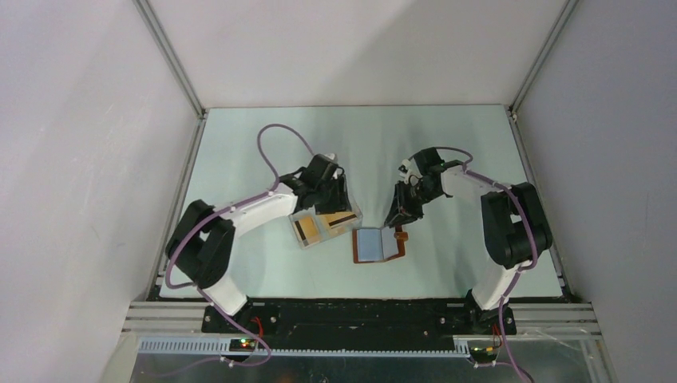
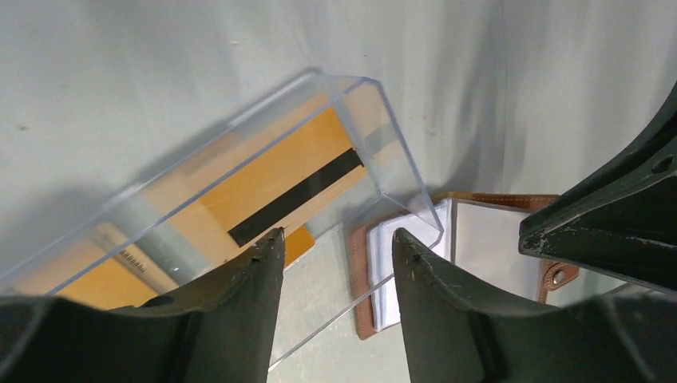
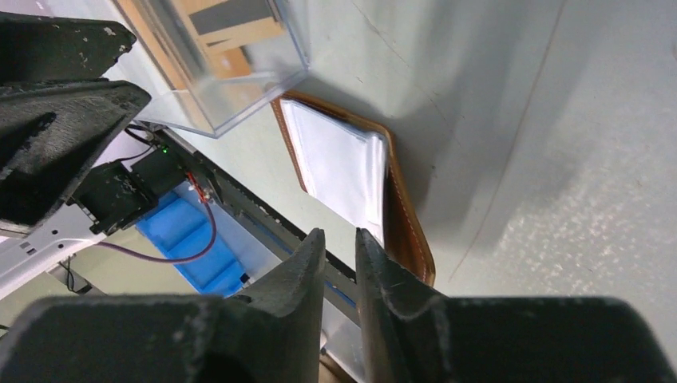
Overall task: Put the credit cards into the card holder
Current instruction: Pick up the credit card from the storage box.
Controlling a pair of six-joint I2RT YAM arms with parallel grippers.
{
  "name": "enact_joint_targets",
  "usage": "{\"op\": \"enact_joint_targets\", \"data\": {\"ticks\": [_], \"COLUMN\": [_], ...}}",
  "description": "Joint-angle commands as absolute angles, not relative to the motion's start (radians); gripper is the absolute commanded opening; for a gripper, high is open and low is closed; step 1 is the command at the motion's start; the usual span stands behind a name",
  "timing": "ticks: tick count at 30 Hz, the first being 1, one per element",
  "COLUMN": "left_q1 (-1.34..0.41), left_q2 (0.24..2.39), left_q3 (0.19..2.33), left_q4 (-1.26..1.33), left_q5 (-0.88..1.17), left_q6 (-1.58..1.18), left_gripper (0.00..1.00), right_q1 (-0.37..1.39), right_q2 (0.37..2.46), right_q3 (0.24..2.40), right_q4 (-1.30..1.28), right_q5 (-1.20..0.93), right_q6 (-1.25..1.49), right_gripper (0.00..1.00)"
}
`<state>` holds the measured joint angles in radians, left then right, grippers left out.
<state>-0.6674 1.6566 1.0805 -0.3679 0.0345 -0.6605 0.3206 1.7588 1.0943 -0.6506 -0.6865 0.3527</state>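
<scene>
Several orange-gold credit cards (image 1: 339, 221), one showing a dark stripe (image 2: 271, 171), lie inside a clear plastic box (image 1: 318, 229). The card holder (image 1: 378, 245) lies open just right of the box, brown leather rim around pale pockets (image 2: 479, 239), snap tab to its right. My left gripper (image 1: 335, 203) hangs over the box's right end; its jaws (image 2: 336, 235) stand open above the box, pinching nothing. My right gripper (image 1: 397, 219) is above the card holder's far right corner (image 3: 335, 159). Its jaws (image 3: 340, 233) are a narrow gap apart with nothing between them.
The clear box (image 3: 231, 88) sits close to the card holder's left edge. Metal frame posts (image 1: 172, 56) and white walls bound the table on three sides. A black rail (image 1: 359, 307) runs along the near edge, with a blue bin (image 3: 188, 231) beyond it.
</scene>
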Motion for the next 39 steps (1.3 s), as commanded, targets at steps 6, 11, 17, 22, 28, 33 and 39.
{"op": "enact_joint_targets", "data": {"ticks": [6, 11, 17, 22, 28, 33, 39], "left_q1": [-0.588, -0.574, -0.574, -0.574, -0.574, -0.573, -0.573], "left_q2": [1.543, 1.532, 1.572, 1.594, 1.591, 1.582, 1.598], "left_q3": [0.944, 0.906, 0.912, 0.92, 0.924, 0.928, 0.926], "left_q4": [-0.365, -0.36, -0.34, -0.33, -0.313, -0.298, -0.282], "left_q5": [0.017, -0.035, -0.038, -0.038, -0.038, -0.035, -0.023], "left_q6": [-0.9, -0.948, -0.96, -0.964, -0.969, -0.976, -0.982], "left_gripper": [0.57, 0.55, 0.51, 0.49, 0.47, 0.47, 0.48], "right_q1": [0.338, 0.353, 0.378, 0.394, 0.42, 0.445, 0.453], "right_q2": [1.73, 1.715, 1.683, 1.666, 1.637, 1.645, 1.644], "right_q3": [1.099, 1.099, 1.099, 1.103, 1.119, 1.117, 1.091], "right_q4": [-0.561, -0.533, -0.464, -0.429, -0.437, -0.451, -0.387], "right_q5": [-0.763, -0.761, -0.759, -0.772, -0.734, -0.688, -0.658], "right_q6": [0.416, 0.445, 0.515, 0.551, 0.576, 0.595, 0.642], "right_gripper": [0.37, 0.47, 0.55, 0.57, 0.59, 0.63, 0.7]}}
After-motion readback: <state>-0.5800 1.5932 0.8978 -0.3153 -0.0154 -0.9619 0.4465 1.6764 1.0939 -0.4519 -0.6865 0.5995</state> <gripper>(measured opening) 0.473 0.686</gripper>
